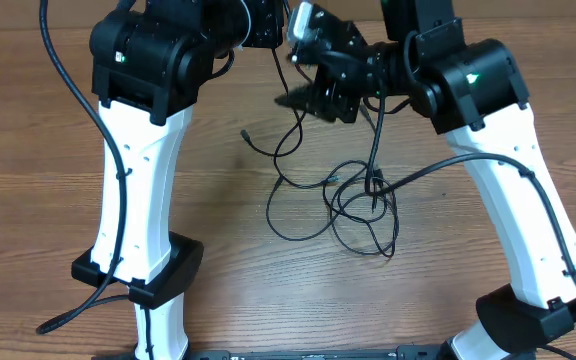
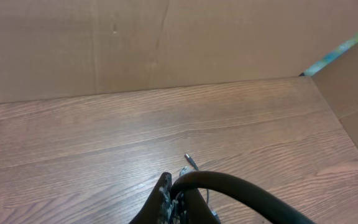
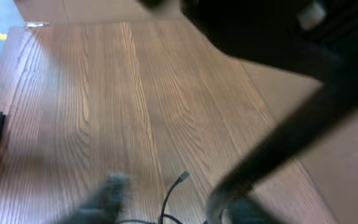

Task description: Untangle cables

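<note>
Right gripper (image 1: 306, 100), grip state unreadable, hangs nearest the cables (image 1: 363, 205); their tangle lies back toward its own base.

1. You have a brown wood-grain table (image 1: 28, 150).
2. The cables (image 1: 363, 215) lie on it near the middle, in loose loops that cross one another.
3. One plug (image 1: 245, 135) rests on the wood just beside the loops.
4. A black device (image 1: 53, 322) lies at the near edge.
</note>
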